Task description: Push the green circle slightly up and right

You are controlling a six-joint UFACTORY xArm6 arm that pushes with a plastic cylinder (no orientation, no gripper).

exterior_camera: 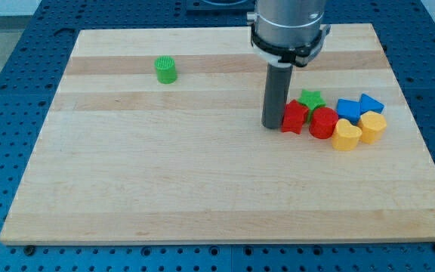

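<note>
The green circle [166, 69], a small green cylinder, stands alone on the wooden board [165, 174] toward the view's top left. My tip [272, 125] rests on the board right of centre, far to the right of and below the green circle. It stands just left of a red star-like block [294, 117], close to or touching it.
A cluster sits right of my tip: a green star [311, 99], a red cylinder [324, 122], a yellow heart [346, 135], a yellow hexagon [373, 126], a blue cube [349, 109] and a blue triangle [370, 103]. The arm's grey body [288, 26] hangs over the board's top edge.
</note>
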